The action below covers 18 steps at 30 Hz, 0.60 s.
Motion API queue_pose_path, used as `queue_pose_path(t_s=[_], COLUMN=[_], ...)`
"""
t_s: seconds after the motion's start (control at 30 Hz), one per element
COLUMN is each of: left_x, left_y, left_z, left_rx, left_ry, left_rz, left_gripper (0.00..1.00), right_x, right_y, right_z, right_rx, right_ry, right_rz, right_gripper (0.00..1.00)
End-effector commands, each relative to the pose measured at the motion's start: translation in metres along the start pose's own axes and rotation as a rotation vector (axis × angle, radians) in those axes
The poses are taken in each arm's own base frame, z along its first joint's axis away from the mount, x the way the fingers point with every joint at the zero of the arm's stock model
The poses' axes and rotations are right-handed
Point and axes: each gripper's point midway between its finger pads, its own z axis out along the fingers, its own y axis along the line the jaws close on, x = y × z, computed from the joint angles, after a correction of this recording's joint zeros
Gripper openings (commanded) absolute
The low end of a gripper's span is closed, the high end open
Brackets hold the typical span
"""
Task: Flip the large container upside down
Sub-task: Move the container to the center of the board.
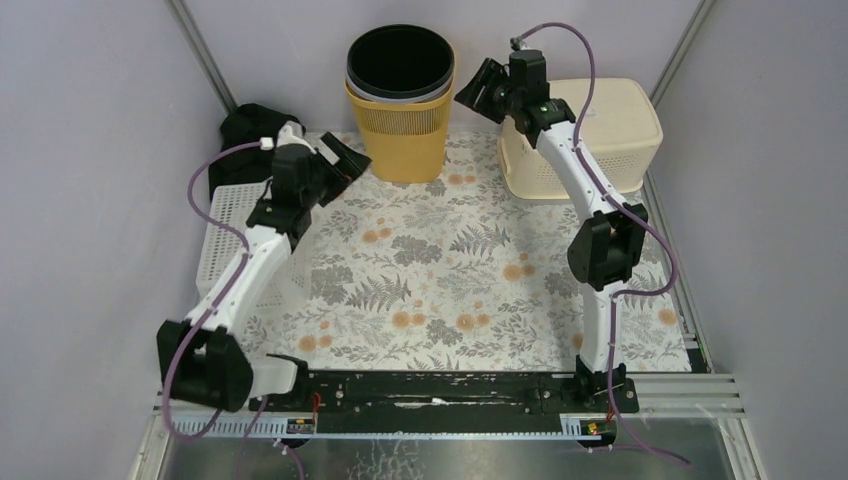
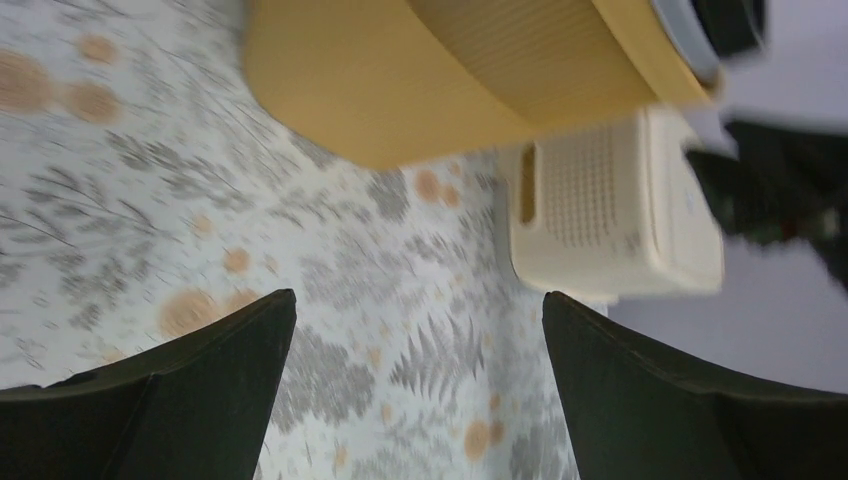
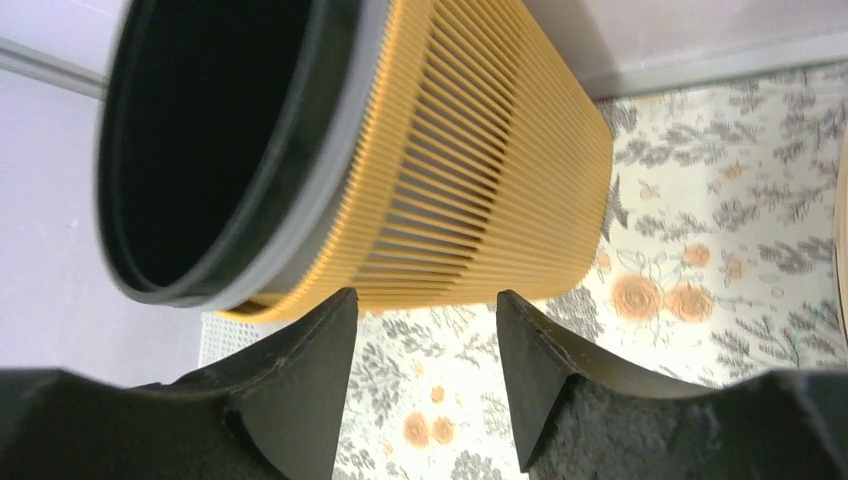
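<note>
The tall yellow ribbed plastic bin with black liner (image 1: 400, 110) stands upright just ahead of the right gripper (image 1: 478, 90), whose jaws sit half apart and empty, aimed at its rim. The left gripper (image 1: 343, 162), spread wide, faces its base, probably to steady the flip.

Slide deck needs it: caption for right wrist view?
Right gripper, jaws apart and empty, faces the upright yellow bin on the floral mat.

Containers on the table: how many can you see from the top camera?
3. A yellow bin at back centre; cream basket at back right; white basket on the left, partly under the left arm. The dark liner nested in the yellow bin is not counted.
</note>
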Motion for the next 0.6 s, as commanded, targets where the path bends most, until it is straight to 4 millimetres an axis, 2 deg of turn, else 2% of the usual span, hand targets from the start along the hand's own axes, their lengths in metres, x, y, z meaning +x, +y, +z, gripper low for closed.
queue_pose_path(t_s=[0.0, 0.03, 0.13, 0.33, 0.47, 0.57], left_x=[-0.059, -0.066, -0.081, -0.092, -0.101, -0.109], left_y=[0.035, 0.045, 0.058, 0.072, 0.069, 0.069], left_z=[0.037, 0.048, 0.077, 0.121, 0.147, 0.157], left_rx=[-0.062, -0.076, -0.062, 0.056, 0.149, 0.211], left_ry=[-0.134, -0.138, -0.142, -0.188, -0.225, -0.280], left_rz=[-0.182, -0.212, -0.276, -0.390, -0.422, -0.433], left_gripper=[1.00, 1.00, 1.00, 1.00, 1.00, 1.00], right_x=[-0.011, -0.010, -0.007, -0.005, 0.003, 0.010], right_y=[0.026, 0.025, 0.022, -0.007, -0.027, -0.040], right_z=[-0.025, -0.026, -0.031, -0.033, -0.017, 0.002], right_rx=[-0.088, -0.085, -0.090, -0.112, -0.178, -0.223], right_ry=[-0.034, -0.031, -0.022, -0.023, 0.007, 0.029], right_rz=[-0.015, -0.015, -0.001, 0.109, 0.190, 0.246], right_gripper=[0.62, 0.63, 0.64, 0.66, 0.68, 0.70])
